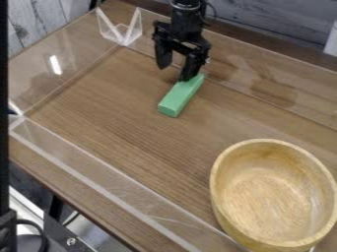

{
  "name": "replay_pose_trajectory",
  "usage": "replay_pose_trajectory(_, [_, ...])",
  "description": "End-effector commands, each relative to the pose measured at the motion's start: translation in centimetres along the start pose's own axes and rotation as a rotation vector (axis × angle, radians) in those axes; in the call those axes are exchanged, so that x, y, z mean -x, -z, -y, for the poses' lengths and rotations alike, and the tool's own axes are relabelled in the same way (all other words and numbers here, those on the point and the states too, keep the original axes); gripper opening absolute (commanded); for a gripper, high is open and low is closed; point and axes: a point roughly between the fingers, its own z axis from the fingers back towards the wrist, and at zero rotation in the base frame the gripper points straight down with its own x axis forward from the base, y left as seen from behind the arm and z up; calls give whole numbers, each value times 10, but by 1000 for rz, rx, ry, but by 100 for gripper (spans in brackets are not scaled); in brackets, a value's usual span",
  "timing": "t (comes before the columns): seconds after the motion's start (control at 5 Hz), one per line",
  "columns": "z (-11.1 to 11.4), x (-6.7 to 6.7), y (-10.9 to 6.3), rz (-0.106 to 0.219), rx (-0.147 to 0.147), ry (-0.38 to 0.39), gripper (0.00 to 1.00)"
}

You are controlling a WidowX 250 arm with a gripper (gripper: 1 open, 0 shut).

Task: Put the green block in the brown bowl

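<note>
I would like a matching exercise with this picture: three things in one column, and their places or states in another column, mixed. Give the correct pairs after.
Things:
1. green block
2. brown bowl
3. gripper

Places or states:
A. empty, at the lower right of the table
B. open, pointing down over the far end of the block
C. lying flat on the wooden table, outside the bowl

Pairs: 1-C, 2-A, 3-B

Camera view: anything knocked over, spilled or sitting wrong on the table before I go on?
Nothing stands out. The green block lies flat and diagonal on the wooden table, the open gripper just above its far end. The brown bowl sits upright and empty, well apart.
</note>
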Motion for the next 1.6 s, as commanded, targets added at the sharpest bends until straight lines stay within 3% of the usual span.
replay_pose_trajectory(0.0, [-5,-2,-3,15,-15,-26,100])
replay_pose_trajectory(0.2, [1,0,13,5,-37,0,100])
replay_pose_trajectory(0.8, [11,8,22,-36,26,-5,100])
replay_pose_trajectory(1.4, [13,12,36,-102,19,9,100])
